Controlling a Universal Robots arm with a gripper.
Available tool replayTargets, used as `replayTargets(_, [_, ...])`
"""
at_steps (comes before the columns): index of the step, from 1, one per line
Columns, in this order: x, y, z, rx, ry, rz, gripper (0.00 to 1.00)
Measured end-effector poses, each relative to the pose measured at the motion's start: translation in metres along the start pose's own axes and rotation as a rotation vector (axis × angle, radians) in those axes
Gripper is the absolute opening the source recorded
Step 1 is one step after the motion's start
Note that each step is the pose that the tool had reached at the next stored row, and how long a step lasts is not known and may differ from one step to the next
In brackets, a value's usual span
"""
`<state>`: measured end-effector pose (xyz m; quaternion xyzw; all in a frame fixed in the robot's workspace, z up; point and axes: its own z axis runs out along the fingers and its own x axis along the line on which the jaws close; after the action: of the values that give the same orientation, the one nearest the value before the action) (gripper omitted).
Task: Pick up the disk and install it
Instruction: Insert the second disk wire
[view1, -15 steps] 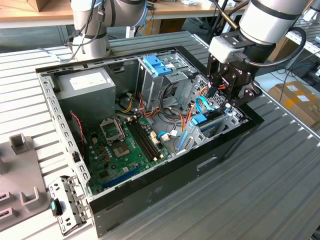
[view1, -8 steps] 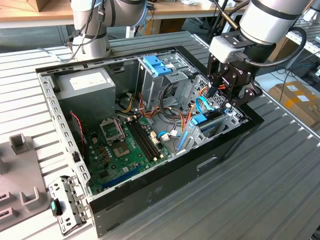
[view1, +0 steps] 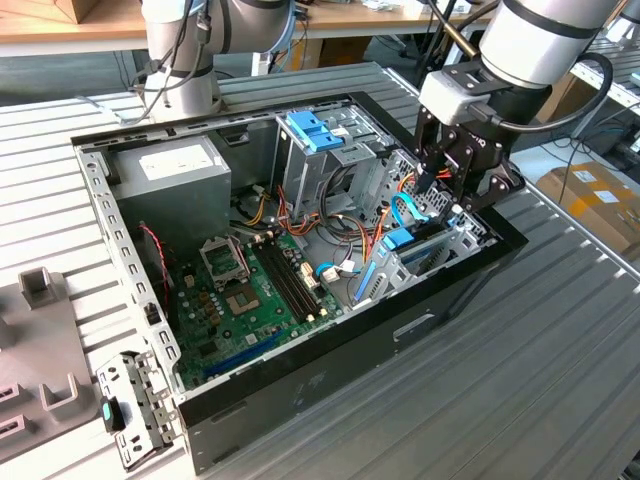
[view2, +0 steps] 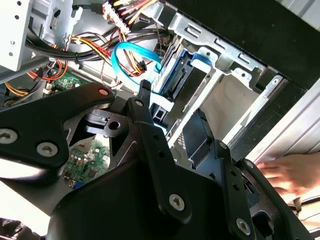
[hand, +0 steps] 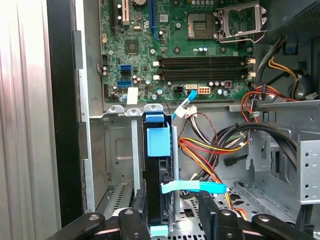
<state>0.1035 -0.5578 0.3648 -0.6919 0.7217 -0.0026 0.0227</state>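
Claw (view1: 455, 200) sits low over the drive bay at the right end of the open computer case (view1: 300, 400), right of centre in the exterior view. The disk (hand: 158, 170) stands on edge in the bay slot, blue carrier frame showing, lower centre of the first wrist view. Claw fingers (hand: 134, 220) flank the disk on either side; whether they press on it I cannot tell. A thin blue cable (hand: 192, 186) crosses just beside the disk. A person's hand (view2: 290, 172) rests at the case's outer edge, right side of the second wrist view.

One disk (hand: 158, 165), one gripper (hand: 172, 205).
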Motion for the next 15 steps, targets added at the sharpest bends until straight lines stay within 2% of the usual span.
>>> replayTargets(12, [-0.0054,-0.0207,0.0009,-0.0014,-0.0017,-0.048,0.53])
replayTargets(15, [-0.0068,-0.0285,0.0012,-0.0020,-0.0024,-0.067,0.53])
